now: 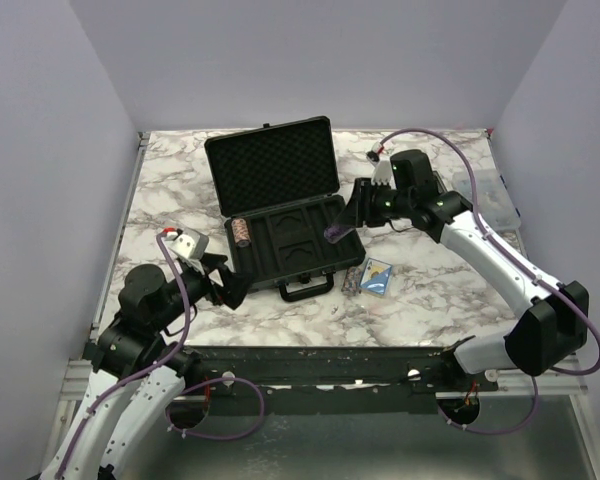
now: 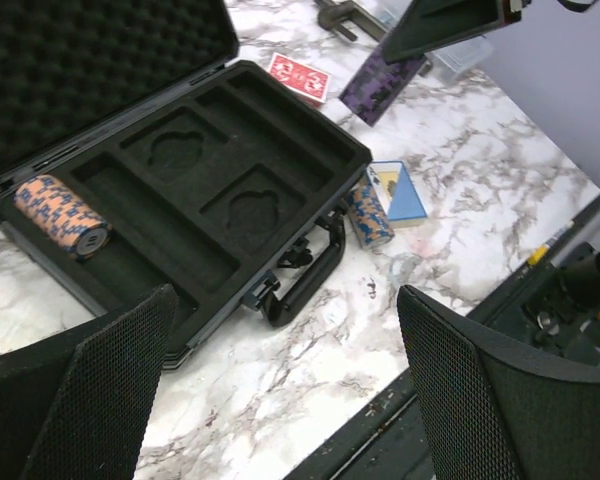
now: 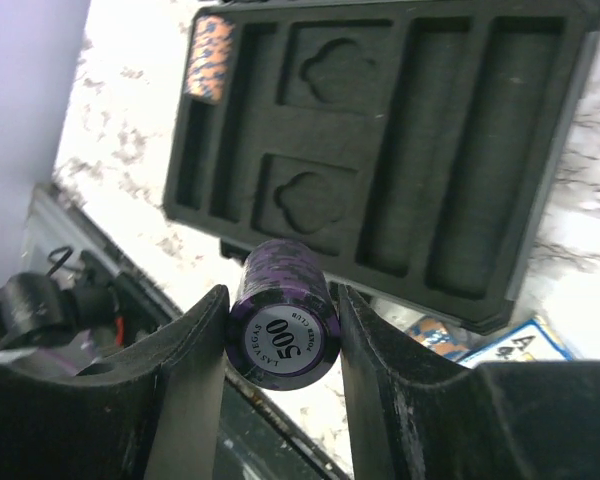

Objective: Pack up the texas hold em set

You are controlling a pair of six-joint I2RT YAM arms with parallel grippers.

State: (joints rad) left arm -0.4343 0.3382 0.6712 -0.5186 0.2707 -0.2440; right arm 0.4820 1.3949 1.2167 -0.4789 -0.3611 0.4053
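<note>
From my station, the black case (image 1: 280, 215) lies open around the middle of the marble worktop (image 1: 430, 290), its foam lid tipped back toward the far edge. I judge the packing barely started. One orange-and-blue chip stack (image 2: 60, 212) lies in the tray's leftmost slot, while the two card recesses and the other long slots are bare.

The right gripper (image 1: 342, 222) is clenched on a purple chip stack (image 3: 283, 335), held on its side above the case's right rim and not yet in a slot. The left gripper (image 1: 226, 284) hangs with its jaws spread wide and nothing between them, just off the case's near-left corner.

Another chip stack (image 2: 370, 215) and the blue deck (image 2: 400, 190) lie together beside the handle (image 2: 300, 280), toward the worktop's near edge. The red deck (image 2: 298, 77) lies past the case's right side. It seems flat on the marble, though the arm hides it from above.

Still to do: seat the purple stack, then the loose stack and both decks, and shut the lid.
</note>
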